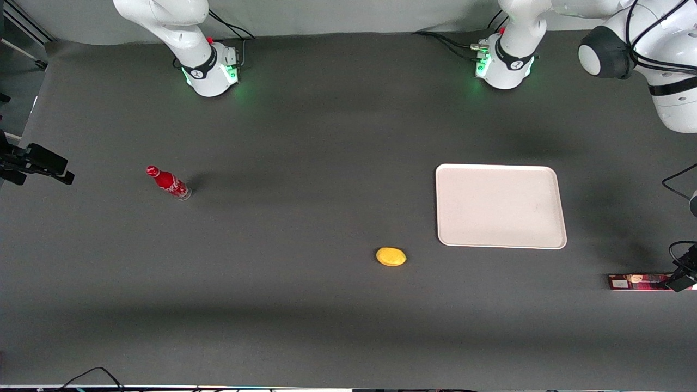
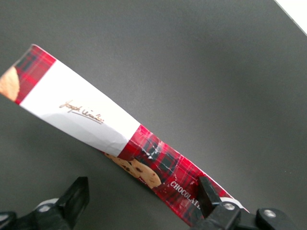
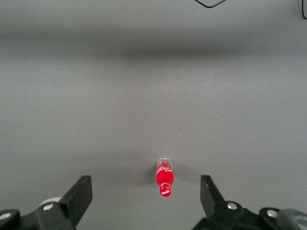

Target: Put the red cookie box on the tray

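Observation:
The red cookie box (image 1: 636,282) lies flat on the dark mat at the working arm's end of the table, nearer to the front camera than the tray (image 1: 500,206). In the left wrist view the red cookie box (image 2: 86,110) shows a tartan red face with cookie pictures and a white band. My left gripper (image 2: 143,191) hovers open over one end of it, with one finger (image 2: 208,194) over the box's edge and the other finger (image 2: 76,196) over bare mat. In the front view the gripper (image 1: 682,281) sits at the box's outer end. The tray is pale cream and holds nothing.
A yellow rounded object (image 1: 391,256) lies on the mat, nearer to the front camera than the tray and toward the parked arm's end of the table from it. A small red bottle (image 1: 169,183) stands toward the parked arm's end. A tray corner (image 2: 298,10) shows in the left wrist view.

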`<control>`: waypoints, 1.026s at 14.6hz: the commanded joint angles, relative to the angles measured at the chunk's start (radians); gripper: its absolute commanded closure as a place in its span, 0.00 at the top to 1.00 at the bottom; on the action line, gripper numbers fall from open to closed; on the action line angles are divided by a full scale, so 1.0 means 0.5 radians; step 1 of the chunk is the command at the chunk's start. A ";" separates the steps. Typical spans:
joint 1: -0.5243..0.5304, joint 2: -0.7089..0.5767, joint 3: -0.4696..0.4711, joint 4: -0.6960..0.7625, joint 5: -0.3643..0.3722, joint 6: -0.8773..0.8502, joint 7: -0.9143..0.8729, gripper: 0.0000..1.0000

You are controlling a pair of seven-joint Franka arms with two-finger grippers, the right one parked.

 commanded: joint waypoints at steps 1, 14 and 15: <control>-0.002 0.008 0.118 0.120 -0.024 -0.137 -0.081 1.00; 0.007 0.130 0.115 0.170 -0.207 -0.046 -0.272 1.00; 0.013 0.146 0.115 0.170 -0.253 -0.022 -0.272 1.00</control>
